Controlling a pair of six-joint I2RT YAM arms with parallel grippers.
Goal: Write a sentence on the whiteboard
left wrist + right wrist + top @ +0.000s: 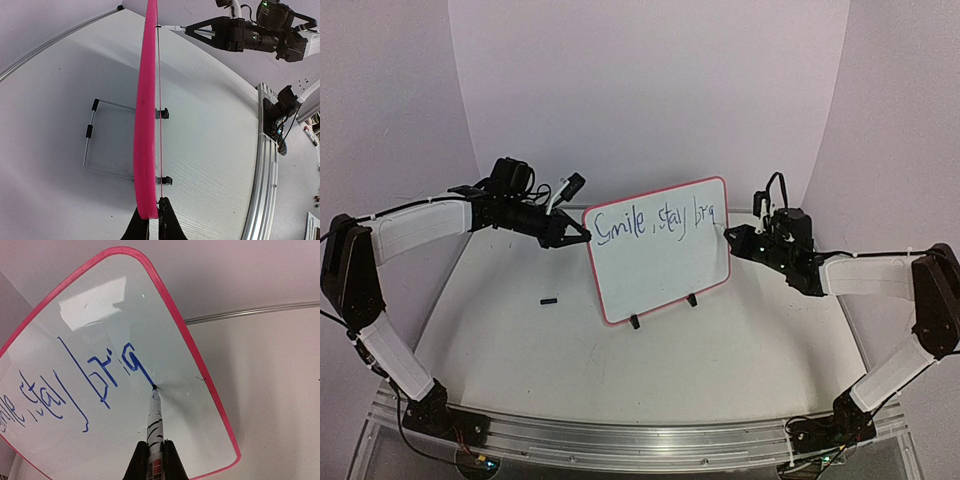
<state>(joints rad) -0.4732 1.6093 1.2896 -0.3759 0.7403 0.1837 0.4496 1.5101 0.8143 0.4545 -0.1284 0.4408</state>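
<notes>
**newbie_watcher:** Standing right by the rig. Where's the whiteboard (660, 275) supposed to be held?

**benchside_bob:** It's upright on the tabletop (520, 350), straight off the tips of the left claw (582, 236). That claw is pinched fully shut on the pink frame (145, 125) at the side edge. The right claw (155, 447) is clamped around a marker (154, 412) that pokes out ahead of it. The tip is touching the board at the tail of the "g".

**newbie_watcher:** And the sentence (655, 222)?

**benchside_bob:** It runs from the left claw's side toward the right claw's, up to about "Smile, stay brig" by my eye.

**newbie_watcher:** Board looks flimsy tbh.

**benchside_bob:** I'd guess light, thin and stiff. It's perched on two little clip feet (634, 322), so a firm marker push could tip it or skate it away from the right claw. The glossy face looks slick too. The frame edge is the sane place to grab, clear of the writing. The marker looks slim and smooth, so a firm grip on the barrel and light pressure on the tip.
</notes>
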